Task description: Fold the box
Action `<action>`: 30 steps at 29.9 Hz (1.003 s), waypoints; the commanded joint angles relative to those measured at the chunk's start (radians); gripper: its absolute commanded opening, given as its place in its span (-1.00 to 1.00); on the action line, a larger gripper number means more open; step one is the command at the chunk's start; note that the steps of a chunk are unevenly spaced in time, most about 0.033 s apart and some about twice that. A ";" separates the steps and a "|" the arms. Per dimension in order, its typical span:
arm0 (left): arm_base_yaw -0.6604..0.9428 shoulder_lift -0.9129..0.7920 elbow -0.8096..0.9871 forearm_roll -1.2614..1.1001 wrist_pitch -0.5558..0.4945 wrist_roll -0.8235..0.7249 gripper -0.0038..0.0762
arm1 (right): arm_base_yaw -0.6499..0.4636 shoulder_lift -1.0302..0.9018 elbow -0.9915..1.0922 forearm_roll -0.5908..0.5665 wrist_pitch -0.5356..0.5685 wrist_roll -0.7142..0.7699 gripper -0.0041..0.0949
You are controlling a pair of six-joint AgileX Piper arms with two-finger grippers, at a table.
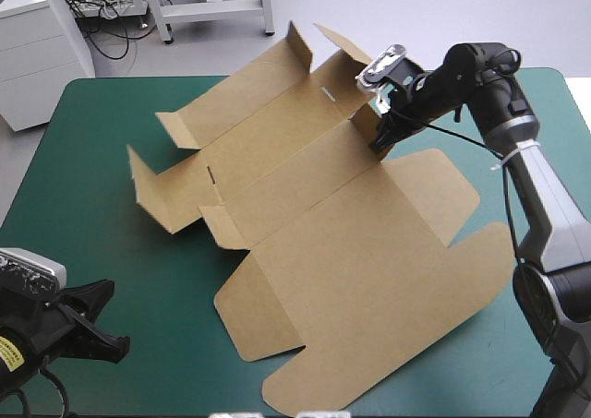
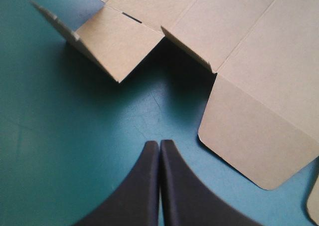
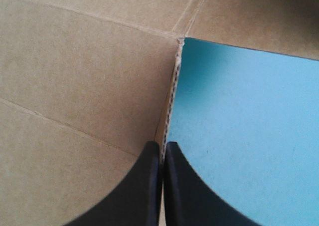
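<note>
Your high view looks down over the whole tabletop (image 1: 92, 280). The left wrist view watches from 7 o'clock and the right sits close at 1 o'clock. All share the box (image 1: 369, 252).

Both wrist views' edges cut off the box (image 2: 249, 61).

Right claw (image 3: 161, 146) apparently pinching brown box (image 3: 84, 86) edge; teal-green cover (image 3: 249, 131) beside

Box (image 1: 351, 252) on table (image 1: 92, 160); right tool (image 1: 379, 145) on its far-right edge, left tool (image 2: 159, 144) apart, near-left.
</note>
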 commanded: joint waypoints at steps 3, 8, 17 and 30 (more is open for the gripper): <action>-0.001 0.014 -0.031 -0.008 -0.068 -0.015 -0.98 | 0.106 -0.014 -0.063 0.021 -0.039 -0.296 -0.96; -0.001 0.014 -0.031 -0.024 -0.093 -0.016 -0.98 | 0.190 -0.003 -0.063 0.019 -0.116 -0.497 -0.96; -0.001 0.014 -0.031 -0.030 -0.098 -0.016 -0.98 | 0.240 0.006 -0.061 0.028 -0.172 -0.528 -0.96; -0.001 0.014 -0.031 -0.024 -0.131 -0.024 -0.98 | 0.240 0.007 -0.050 -0.028 -0.061 -0.382 -0.96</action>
